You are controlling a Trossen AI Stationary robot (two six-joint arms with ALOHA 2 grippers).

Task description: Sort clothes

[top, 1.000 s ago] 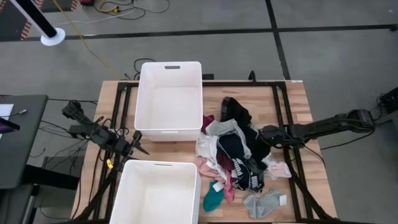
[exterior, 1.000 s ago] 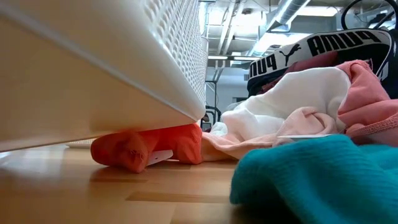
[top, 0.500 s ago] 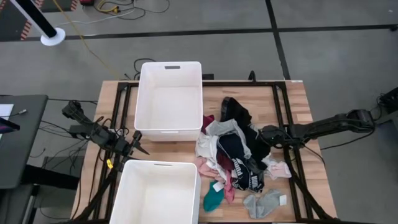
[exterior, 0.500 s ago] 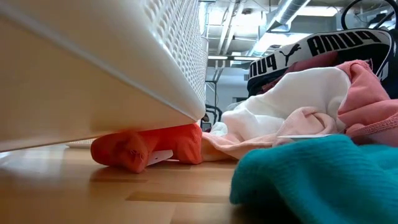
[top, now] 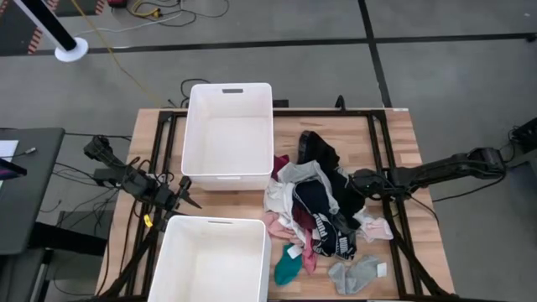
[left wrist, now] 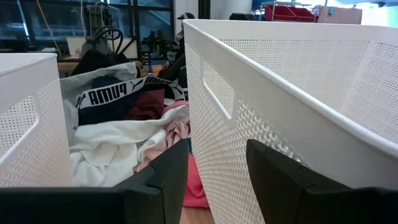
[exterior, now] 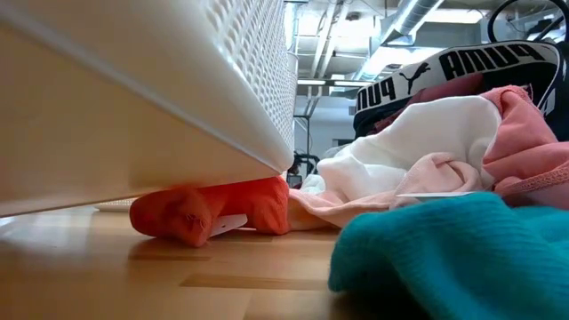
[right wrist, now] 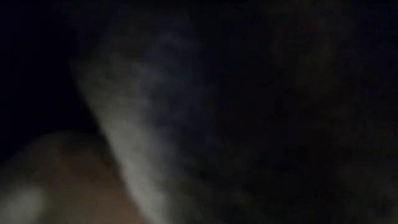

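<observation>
R end effector (top: 359,181) buried in clothes (top: 323,214); wrist view dark.

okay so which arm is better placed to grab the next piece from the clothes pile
Right, probably. Its pincer is already pressed into the clothes pile, its wrist view dark with fabric. The left pincer sits open between the two white bins, away from the pile.
</observation>
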